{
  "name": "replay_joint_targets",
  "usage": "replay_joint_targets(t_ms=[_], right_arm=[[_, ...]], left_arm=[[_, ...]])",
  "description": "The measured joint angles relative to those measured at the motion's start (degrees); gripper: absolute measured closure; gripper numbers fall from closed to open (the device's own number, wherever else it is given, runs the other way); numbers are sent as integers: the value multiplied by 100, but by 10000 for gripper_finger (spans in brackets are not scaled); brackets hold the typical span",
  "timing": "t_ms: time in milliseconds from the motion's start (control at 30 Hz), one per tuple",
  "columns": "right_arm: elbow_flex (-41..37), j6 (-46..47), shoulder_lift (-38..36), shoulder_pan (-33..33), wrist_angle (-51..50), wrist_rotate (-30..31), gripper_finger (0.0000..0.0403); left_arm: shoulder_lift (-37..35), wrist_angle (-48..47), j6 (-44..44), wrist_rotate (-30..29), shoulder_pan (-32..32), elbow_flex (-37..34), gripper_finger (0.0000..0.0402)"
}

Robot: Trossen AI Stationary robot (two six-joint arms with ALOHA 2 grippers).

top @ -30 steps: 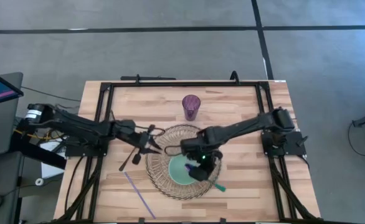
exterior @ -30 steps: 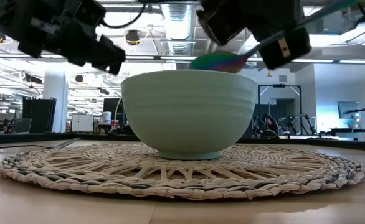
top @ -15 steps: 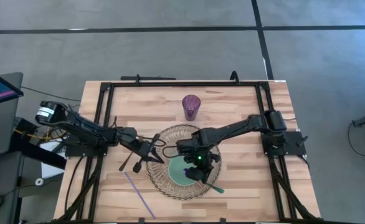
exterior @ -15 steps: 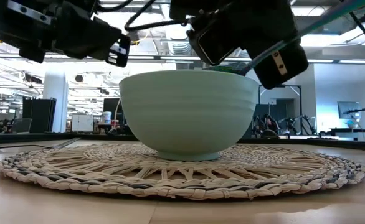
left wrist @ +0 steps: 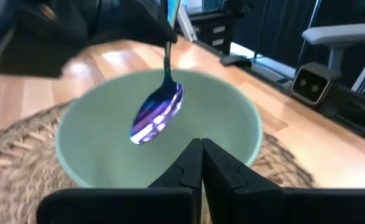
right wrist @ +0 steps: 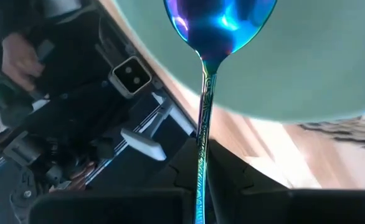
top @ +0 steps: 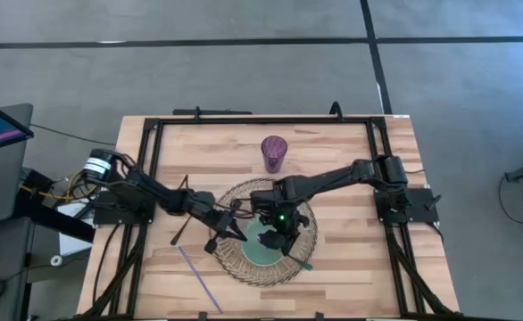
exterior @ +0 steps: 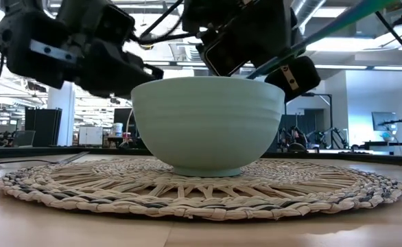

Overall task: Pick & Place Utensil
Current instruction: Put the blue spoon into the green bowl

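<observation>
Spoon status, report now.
Right gripper shut on spoon, bowl end hanging inside the green bowl. Left gripper shut, empty, at the rim. Nothing blocking.

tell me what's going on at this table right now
The right gripper is shut on an iridescent blue-purple metal spoon and holds its head over the inside of the pale green ceramic bowl, which sits on a round woven straw placemat. The left gripper hovers shut at the bowl's left rim, holding nothing. A purple cup stands behind the mat, and a thin purple straw lies on the wooden table.
</observation>
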Motion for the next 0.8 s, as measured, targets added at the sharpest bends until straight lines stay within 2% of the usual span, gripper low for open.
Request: replay_joint_targets(t_ms=[200, 800], right_arm=[[0, 2, 0, -10, 105, 397, 384], [-2, 161, 0, 29, 519, 576, 382]], left_arm=[[154, 9, 2, 3, 31, 39, 394], [156, -13, 4, -41, 107, 37, 393]])
